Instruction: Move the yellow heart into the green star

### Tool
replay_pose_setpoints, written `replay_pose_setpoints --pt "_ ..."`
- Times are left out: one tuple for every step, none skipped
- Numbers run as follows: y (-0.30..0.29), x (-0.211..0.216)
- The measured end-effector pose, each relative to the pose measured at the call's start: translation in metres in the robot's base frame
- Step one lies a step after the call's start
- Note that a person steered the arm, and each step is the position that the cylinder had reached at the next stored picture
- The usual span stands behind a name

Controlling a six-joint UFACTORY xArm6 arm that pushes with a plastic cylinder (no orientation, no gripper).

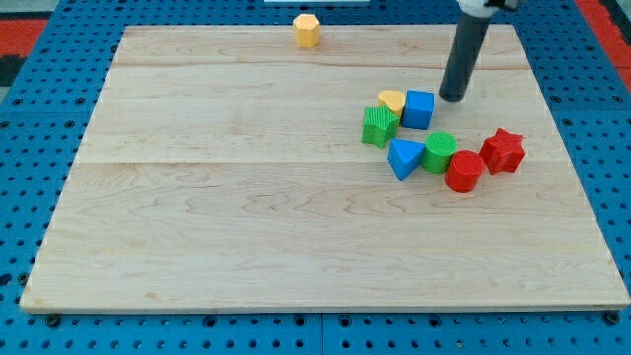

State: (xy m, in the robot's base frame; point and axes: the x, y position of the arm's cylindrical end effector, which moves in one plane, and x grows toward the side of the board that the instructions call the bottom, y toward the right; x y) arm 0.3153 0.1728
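Your yellow heart (391, 99) sits right of the board's centre, toward the view's top. It is partly hidden: most of its pale yellow, heart-shaped top shows above its neighbours. It touches the green star (380, 126) just below it toward the view's left, and it touches the blue cube (419, 108) on its right. The star has a ribbed, lined top face; the cube has flat, smooth sides.

No pincer is fitted, so you have no jaw opening to record. The arm ends in a straight dark rod, and my tip (454, 98) rests on the board just right of the blue cube, apart from the heart, with the cube between them. Whether the tip touches the cube cannot be told; a thin gap seems to show. It holds nothing.

Below the heart, toward the view's right, you see a blue triangle (403, 158) touching a green cylinder (440, 152) with a ribbed top. Beyond that lie a red cylinder (463, 172) and a red star (504, 150), the two touching.

Well away from the heart, near the board's top edge to the view's left, a yellow hexagonal block (308, 31) stands alone.

No containers are present. The board (246, 217) is pale wood in grained planks, lying on a blue pegboard (606, 197) surface.
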Motion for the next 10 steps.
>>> replay_pose_setpoints --pt "-0.029 -0.041" --pt "-0.071 -0.024" --pt "-0.055 -0.007" --pt "-0.033 0.013" --pt "-0.063 0.023" --pt "-0.099 0.038" --pt "-0.100 0.052" --pt "-0.174 0.044" --pt "-0.212 0.039" --pt "-0.210 0.062"
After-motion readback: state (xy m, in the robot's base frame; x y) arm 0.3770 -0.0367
